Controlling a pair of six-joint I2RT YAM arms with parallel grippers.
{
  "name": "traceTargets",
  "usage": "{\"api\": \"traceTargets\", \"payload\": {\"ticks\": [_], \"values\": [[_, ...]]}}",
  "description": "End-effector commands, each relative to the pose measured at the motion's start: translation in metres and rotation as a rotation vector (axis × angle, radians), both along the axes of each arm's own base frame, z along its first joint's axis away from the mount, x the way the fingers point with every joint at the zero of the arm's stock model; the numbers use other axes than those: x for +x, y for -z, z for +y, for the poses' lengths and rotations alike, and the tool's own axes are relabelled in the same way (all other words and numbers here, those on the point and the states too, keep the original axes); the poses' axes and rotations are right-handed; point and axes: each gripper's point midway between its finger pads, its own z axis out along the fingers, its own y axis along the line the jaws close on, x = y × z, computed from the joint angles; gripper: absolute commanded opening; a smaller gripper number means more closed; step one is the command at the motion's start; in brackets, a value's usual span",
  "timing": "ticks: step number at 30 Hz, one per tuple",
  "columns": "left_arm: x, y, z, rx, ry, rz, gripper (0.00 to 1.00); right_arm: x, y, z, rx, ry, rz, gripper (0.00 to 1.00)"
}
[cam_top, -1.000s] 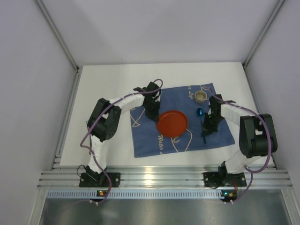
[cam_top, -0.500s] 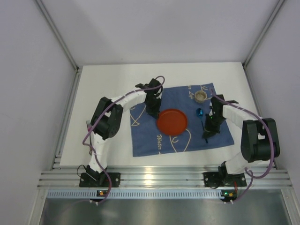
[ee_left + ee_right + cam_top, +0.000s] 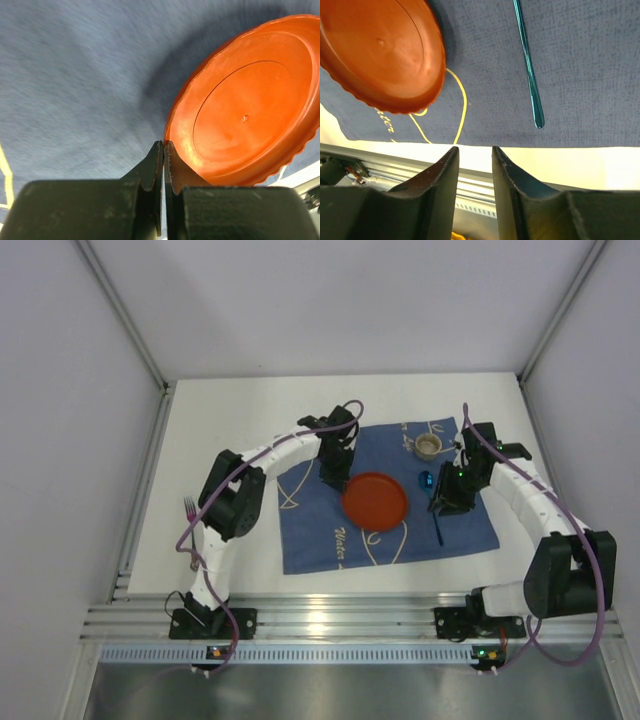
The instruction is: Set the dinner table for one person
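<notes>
**Two hands beside an orange plate on the set desk**

The white desk [image 3: 230, 420] carries a blue cloth [image 3: 310, 540]. The orange plate [image 3: 375, 502] lies on it near the cloth's middle. Right of the plate, the right hand [image 3: 474, 150] hovers over the cloth with its jaws parted and nothing between them. A teal spoon [image 3: 529, 70] lies flat on the cloth, right of the plate and apart from it. At the plate's left rim, the left hand [image 3: 163, 145] is closed, fingertips together, gripping the rim. Beyond the plate and to its right stands a small tan cup [image 3: 429, 446].
</notes>
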Motion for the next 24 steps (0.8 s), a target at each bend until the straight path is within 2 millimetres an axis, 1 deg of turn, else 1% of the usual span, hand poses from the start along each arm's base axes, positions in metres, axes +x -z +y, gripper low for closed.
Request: {"api": "traceTargets", "payload": {"ticks": [1, 2, 3, 4, 5, 7, 8, 9, 10, 11, 12, 13, 14, 15, 16, 17, 18, 19, 20, 21, 22, 23, 24], "values": [[-0.017, -0.008, 0.007, 0.030, 0.022, 0.017, 0.03, -0.010, -0.005, 0.001, 0.002, -0.023, -0.002, 0.35], [-0.016, -0.010, 0.008, 0.035, 0.017, 0.013, 0.07, -0.011, -0.005, 0.001, 0.002, -0.026, -0.004, 0.37], [-0.016, -0.019, 0.010, 0.032, 0.009, -0.005, 0.19, -0.011, -0.004, 0.000, 0.001, -0.023, -0.003, 0.38], [-0.017, -0.023, 0.012, 0.035, 0.004, -0.010, 0.32, -0.011, -0.005, 0.001, 0.001, -0.024, -0.006, 0.39], [-0.017, -0.036, 0.016, 0.029, -0.005, -0.038, 0.43, -0.011, -0.007, 0.000, 0.001, -0.022, -0.015, 0.41], [-0.017, -0.043, 0.032, 0.082, -0.047, -0.071, 0.59, -0.011, -0.008, 0.000, 0.001, -0.025, -0.021, 0.43], [-0.019, -0.046, 0.045, 0.118, -0.069, -0.069, 0.62, -0.010, -0.009, 0.001, 0.002, -0.026, -0.022, 0.43], [-0.021, -0.058, 0.053, 0.124, -0.092, -0.087, 0.63, -0.011, -0.009, 0.001, 0.006, -0.028, -0.024, 0.44], [-0.019, -0.056, 0.074, 0.198, -0.137, -0.113, 0.63, -0.011, -0.009, 0.001, 0.010, -0.031, -0.024, 0.44], [-0.021, -0.067, 0.092, 0.215, -0.169, -0.125, 0.63, -0.011, -0.010, 0.002, 0.014, -0.035, -0.025, 0.45], [-0.021, -0.070, 0.107, 0.240, -0.202, -0.131, 0.63, -0.012, -0.010, 0.003, 0.021, -0.039, -0.026, 0.45], [-0.028, -0.064, 0.128, 0.292, -0.234, -0.116, 0.63, -0.011, -0.011, 0.004, 0.026, -0.039, -0.028, 0.45], [-0.025, -0.073, 0.154, 0.288, -0.307, -0.123, 0.63, -0.011, -0.012, 0.005, 0.029, -0.041, -0.031, 0.45], [-0.029, -0.072, 0.173, 0.303, -0.376, -0.100, 0.63, -0.011, -0.013, 0.005, 0.032, -0.048, -0.035, 0.45], [-0.041, -0.062, 0.196, 0.329, -0.437, -0.048, 0.64, -0.010, -0.013, 0.006, 0.033, -0.048, -0.039, 0.45], [-0.040, -0.065, 0.236, 0.321, -0.579, -0.024, 0.64, -0.011, -0.013, 0.007, 0.036, -0.052, -0.037, 0.45], [-0.047, -0.061, 0.256, 0.316, -0.675, 0.012, 0.65, -0.011, -0.013, 0.007, 0.035, -0.055, -0.038, 0.45], [-0.063, -0.047, 0.275, 0.318, -0.735, 0.076, 0.65, -0.011, -0.013, 0.007, 0.036, -0.055, -0.039, 0.45], [-0.068, -0.050, 0.299, 0.263, -0.845, 0.093, 0.65, -0.011, -0.014, 0.007, 0.038, -0.059, -0.045, 0.45], [-0.073, -0.048, 0.311, 0.248, -0.895, 0.104, 0.64, -0.011, -0.013, 0.008, 0.041, -0.055, -0.042, 0.45], [-0.080, -0.041, 0.319, 0.244, -0.919, 0.120, 0.64, -0.013, -0.012, 0.009, 0.043, -0.056, -0.042, 0.46], [-0.083, -0.043, 0.335, 0.245, -0.967, 0.116, 0.64, -0.014, -0.012, 0.009, 0.047, -0.052, -0.046, 0.46], [-0.086, -0.042, 0.342, 0.257, -0.960, 0.116, 0.64, -0.015, -0.012, 0.011, 0.057, -0.049, -0.044, 0.46]]}}
